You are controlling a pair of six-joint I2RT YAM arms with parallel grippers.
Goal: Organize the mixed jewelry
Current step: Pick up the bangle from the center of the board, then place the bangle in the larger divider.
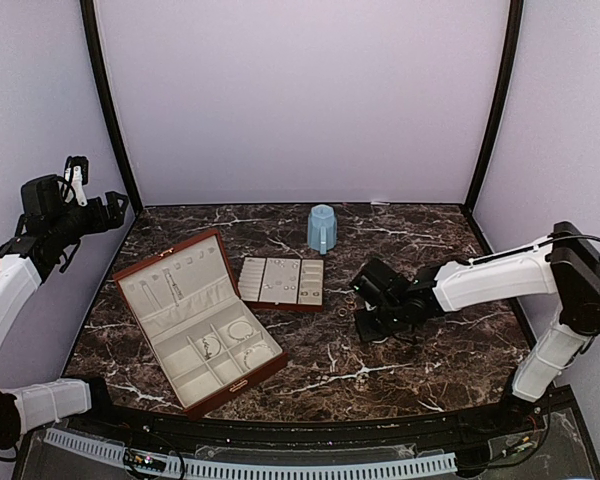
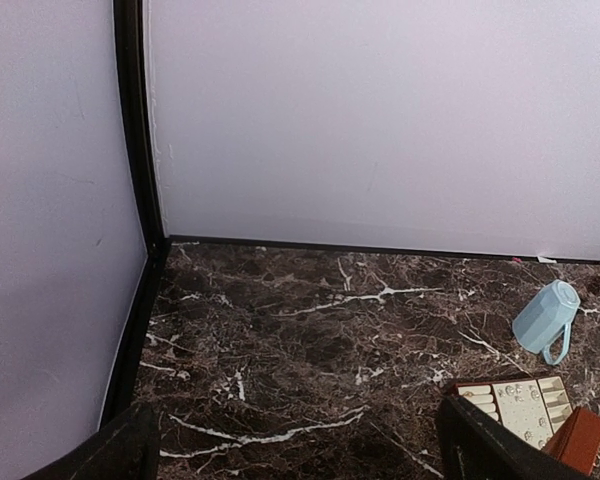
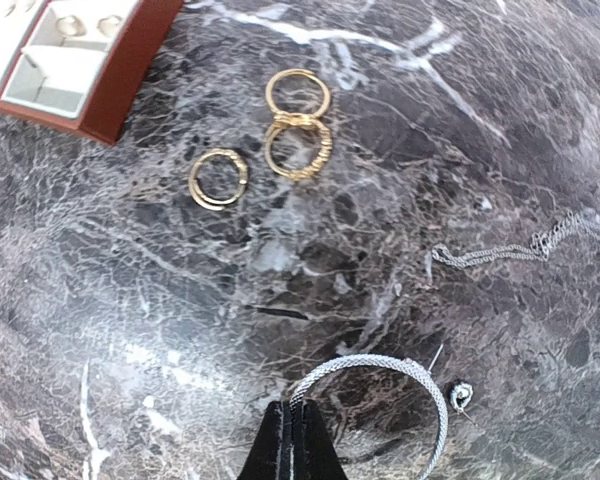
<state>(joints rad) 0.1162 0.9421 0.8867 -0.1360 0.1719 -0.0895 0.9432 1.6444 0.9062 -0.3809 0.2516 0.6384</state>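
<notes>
**Hoop pinched at its rim: we lift slow and straight**

Right wrist: nearest us, the right claw (image 3: 290, 435) has its fingers pressed together at the left rim of the hoop (image 3: 372, 360). They appear to pinch the mesh band there. The hoop lies flat on the table (image 3: 130, 330). A stud (image 3: 461, 395) sits just outside its right side, and a chain (image 3: 500, 250) trails farther right. Three gold-looking rings (image 3: 298, 148) lie beyond, two touching and one apart, near the tray (image 3: 120, 95) corner.

We judge that a grip on one thin edge will let the hoop swing. So we want a slow, vertical lift, clear of the stud, and a check that the band really sits between the pads before we travel.

Top: the right claw is low on the table, just right of the tray. The open box (image 1: 235, 390) lies left of the tray with pieces already in its compartments, and the mug (image 1: 322, 228) stands behind. The hoop is too small to make out here. A wide box compartment looks like the fitting place for it.

Left wrist: the left claw (image 2: 295, 430) is spread wide and holds nothing. It hangs raised over the far left corner, well apart from the jewelry.
</notes>
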